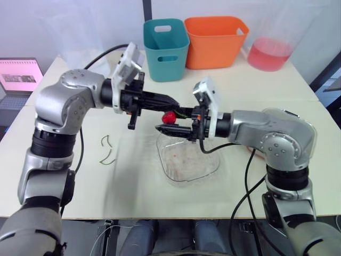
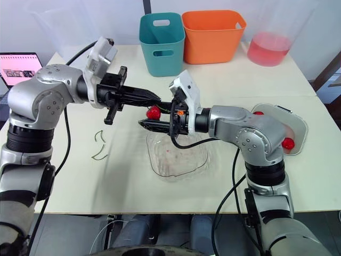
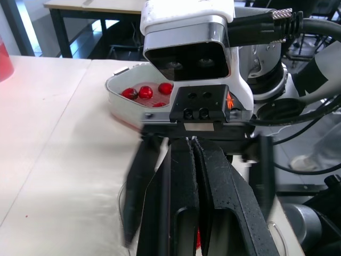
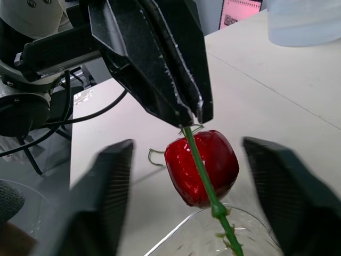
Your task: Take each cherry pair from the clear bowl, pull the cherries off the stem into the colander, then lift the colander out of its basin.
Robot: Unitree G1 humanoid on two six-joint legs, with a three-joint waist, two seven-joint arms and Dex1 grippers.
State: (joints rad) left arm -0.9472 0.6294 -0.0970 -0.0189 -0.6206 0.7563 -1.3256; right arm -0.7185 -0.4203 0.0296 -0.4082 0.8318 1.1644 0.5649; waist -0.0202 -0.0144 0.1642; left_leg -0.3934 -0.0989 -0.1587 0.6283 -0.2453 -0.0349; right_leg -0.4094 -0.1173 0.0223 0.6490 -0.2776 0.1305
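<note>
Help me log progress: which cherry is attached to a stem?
The cherry hanging above the clear bowl: a green stem pinched in the left gripper holds it. The other cherries lie loose in the colander on the robot's right.

Arms (image 1: 69, 101): rounded silver joint housings, black links between. White camera blocks (image 1: 127, 63) on wrists. Loose black cables (image 1: 246, 184). Left gripper (image 1: 177, 102), right gripper (image 1: 162, 124): two tapered black fingers each.

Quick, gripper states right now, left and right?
Left gripper: closed on the thin green stem of a shiny red cherry.
Right gripper: open, fingers either side of that cherry.
</note>
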